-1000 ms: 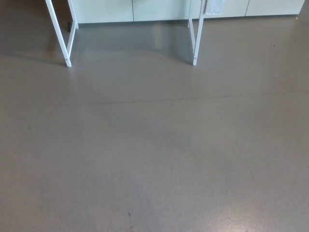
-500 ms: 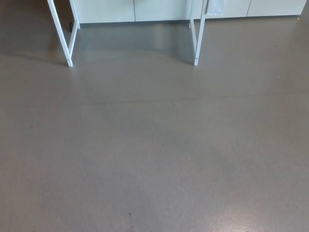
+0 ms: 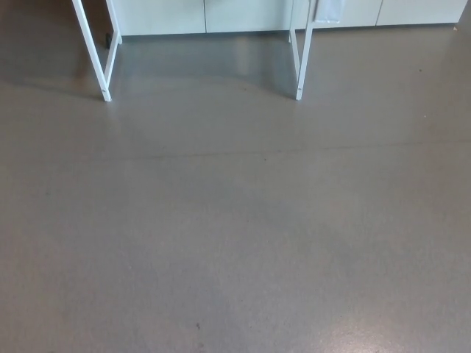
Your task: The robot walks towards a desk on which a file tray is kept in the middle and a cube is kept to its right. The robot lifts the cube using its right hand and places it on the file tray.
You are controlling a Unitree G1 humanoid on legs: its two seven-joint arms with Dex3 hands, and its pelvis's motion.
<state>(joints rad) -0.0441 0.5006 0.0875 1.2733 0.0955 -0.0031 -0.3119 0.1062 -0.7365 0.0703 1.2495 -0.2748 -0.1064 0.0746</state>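
No text, label, brand, number or sign can be read anywhere in the head view. The grey floor (image 3: 235, 220), the white frame legs (image 3: 299, 73) and the pale cabinet fronts (image 3: 158, 15) along the top edge show plain surfaces. A pale panel (image 3: 328, 9) beside the right-hand leg is cut off by the top edge, and nothing on it is legible.
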